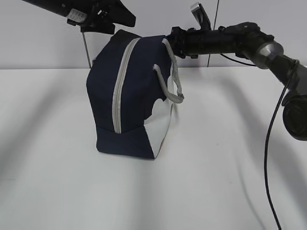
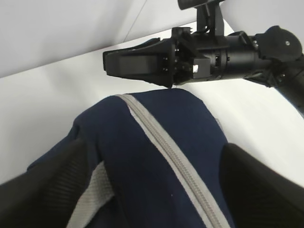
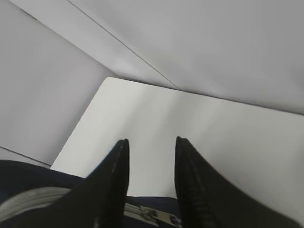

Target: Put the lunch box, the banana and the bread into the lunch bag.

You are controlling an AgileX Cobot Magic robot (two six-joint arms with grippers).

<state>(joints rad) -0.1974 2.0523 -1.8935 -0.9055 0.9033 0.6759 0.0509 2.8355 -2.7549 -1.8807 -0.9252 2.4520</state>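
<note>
Exterior view shows the white tabletop (image 1: 230, 158) bare on every side of the navy lunch bag (image 1: 127, 100), which stands upright near the middle, somewhat toward the far edge, its grey zipper (image 1: 119, 91) running shut from the crown down the near face. No lunch box, banana or bread is visible on the surface; whether they sit inside the bag cannot be told. At the crown, the right tool (image 1: 169, 39) reaches in level from the right-hand edge and meets the bag's top corner beside the grey handle (image 1: 173, 81); its wrist camera shows the fingers (image 3: 111, 185) parted with nothing between them, zipper hardware just below. Above the bag's far top corner hangs the left tool (image 1: 103, 17), jaws spread wide to either side of the crown and clear of the fabric. The right tool is nearer the bag top than the left, with the zipper's long axis running from there toward the near edge. Open room lies all round for lifting clear.
</note>
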